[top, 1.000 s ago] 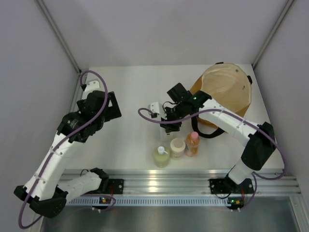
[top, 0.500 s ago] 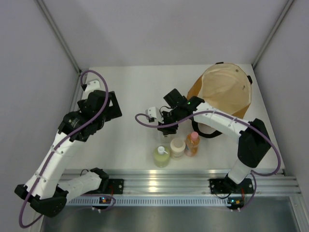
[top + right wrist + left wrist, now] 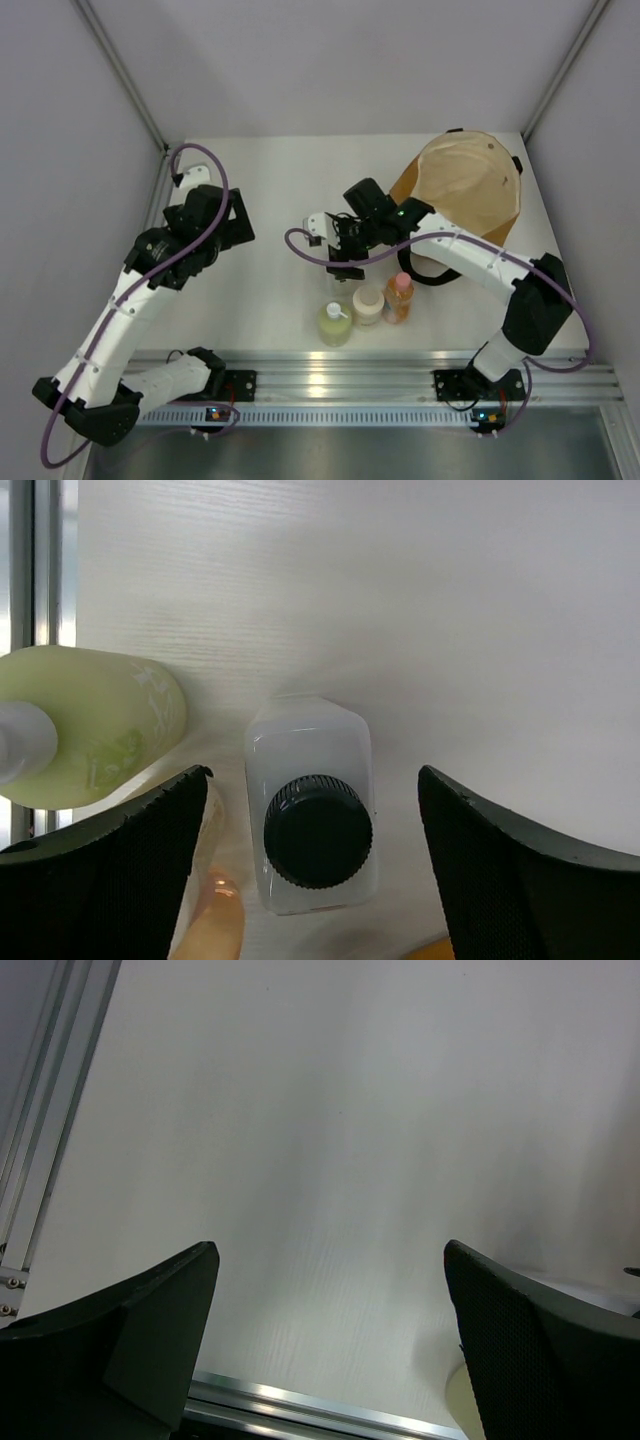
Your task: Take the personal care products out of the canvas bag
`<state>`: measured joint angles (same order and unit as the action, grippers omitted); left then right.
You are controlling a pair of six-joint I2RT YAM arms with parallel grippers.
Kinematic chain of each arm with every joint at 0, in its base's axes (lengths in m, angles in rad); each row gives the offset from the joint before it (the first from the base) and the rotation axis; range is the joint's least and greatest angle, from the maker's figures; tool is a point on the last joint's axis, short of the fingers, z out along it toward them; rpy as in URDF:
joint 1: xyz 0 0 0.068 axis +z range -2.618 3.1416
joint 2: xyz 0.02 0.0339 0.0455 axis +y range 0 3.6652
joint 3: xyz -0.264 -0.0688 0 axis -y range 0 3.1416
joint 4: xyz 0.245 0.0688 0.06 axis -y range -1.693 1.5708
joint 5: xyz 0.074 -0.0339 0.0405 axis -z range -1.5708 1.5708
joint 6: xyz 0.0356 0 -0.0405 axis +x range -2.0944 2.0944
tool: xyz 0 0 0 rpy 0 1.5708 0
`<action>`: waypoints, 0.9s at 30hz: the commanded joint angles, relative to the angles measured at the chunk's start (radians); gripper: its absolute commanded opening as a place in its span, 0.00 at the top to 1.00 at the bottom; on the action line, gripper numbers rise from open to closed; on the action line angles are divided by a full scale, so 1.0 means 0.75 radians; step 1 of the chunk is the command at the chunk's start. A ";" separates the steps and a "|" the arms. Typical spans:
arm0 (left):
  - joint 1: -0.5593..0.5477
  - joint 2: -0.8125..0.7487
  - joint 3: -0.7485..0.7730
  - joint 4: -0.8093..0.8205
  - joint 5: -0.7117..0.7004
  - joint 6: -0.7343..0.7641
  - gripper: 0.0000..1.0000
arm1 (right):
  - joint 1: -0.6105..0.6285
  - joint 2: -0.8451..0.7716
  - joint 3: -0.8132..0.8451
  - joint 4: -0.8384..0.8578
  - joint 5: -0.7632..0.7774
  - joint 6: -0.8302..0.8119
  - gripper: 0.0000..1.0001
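The clear square bottle with a black cap (image 3: pixel 317 830) stands upright on the table between the spread fingers of my right gripper (image 3: pixel 312 776), and neither finger touches it. From above, this gripper (image 3: pixel 345 262) hangs over that bottle (image 3: pixel 337 285), left of the canvas bag (image 3: pixel 465 190). Near the front edge stand the yellow-green pump bottle (image 3: pixel 335 323), the cream jar (image 3: pixel 368 304) and the orange bottle with a pink cap (image 3: pixel 399 297). The yellow-green bottle (image 3: pixel 95 725) also shows left of the clear one. My left gripper (image 3: pixel 235 222) is open and empty over bare table (image 3: pixel 330 1160).
The bag's black strap (image 3: pixel 435 272) loops on the table just behind the orange bottle. A metal rail (image 3: pixel 380 375) runs along the near table edge. Grey walls enclose the table at the left, back and right.
My right gripper has opened and let go of the clear bottle, which now stands free beside the other three products. The left arm has hardly moved.
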<state>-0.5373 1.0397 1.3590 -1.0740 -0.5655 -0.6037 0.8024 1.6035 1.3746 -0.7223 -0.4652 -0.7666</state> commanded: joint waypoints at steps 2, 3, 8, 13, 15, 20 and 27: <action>0.005 0.025 0.041 0.011 -0.011 0.001 0.02 | 0.024 -0.127 0.102 0.094 -0.043 0.012 0.15; 0.005 0.031 0.051 0.009 -0.013 0.005 0.02 | 0.024 -0.140 0.116 0.094 -0.040 0.026 0.14; 0.007 0.084 0.127 0.009 -0.029 0.048 0.02 | 0.006 -0.238 0.159 0.094 0.039 0.108 0.07; 0.005 0.133 0.219 0.004 -0.023 0.075 0.02 | -0.037 -0.326 0.206 0.096 0.162 0.287 0.01; 0.005 0.144 0.245 0.004 -0.019 0.085 0.02 | -0.053 -0.348 0.249 0.094 0.356 0.430 0.01; 0.005 0.191 0.364 -0.018 0.022 0.142 0.02 | -0.125 -0.371 0.359 0.035 0.756 0.741 0.00; 0.005 0.274 0.515 -0.063 -0.021 0.199 0.02 | -0.382 -0.491 0.366 -0.002 0.776 1.077 0.01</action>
<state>-0.5373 1.2259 1.6844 -1.0920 -0.5587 -0.4942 0.5850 1.3033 1.6104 -0.7269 0.0570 -0.1379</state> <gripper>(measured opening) 0.984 0.993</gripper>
